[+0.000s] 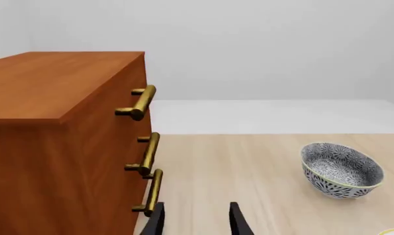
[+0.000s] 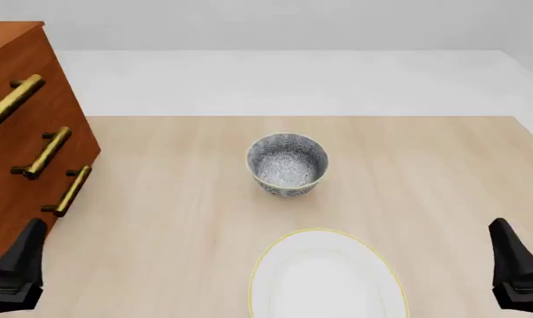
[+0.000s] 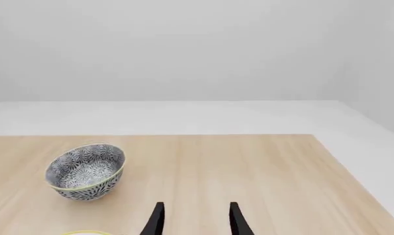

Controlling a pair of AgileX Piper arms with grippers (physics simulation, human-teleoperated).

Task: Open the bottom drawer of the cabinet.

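Both grippers (image 1: 195,220) (image 3: 195,220) parted, empty; bottom drawer (image 2: 36,205) seemingly shut, partly cropped.

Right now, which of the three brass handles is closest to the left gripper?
The lowest handle, on the bottom drawer of the cabinet. It sits just beyond the left gripper; the other two are higher up.

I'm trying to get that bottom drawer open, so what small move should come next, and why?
Probably ease the left hand forward toward the bottom drawer's handle. That hand is open and holds nothing, the handle sits just ahead of it on the cabinet, and all three drawers look shut. The right hand is far off.
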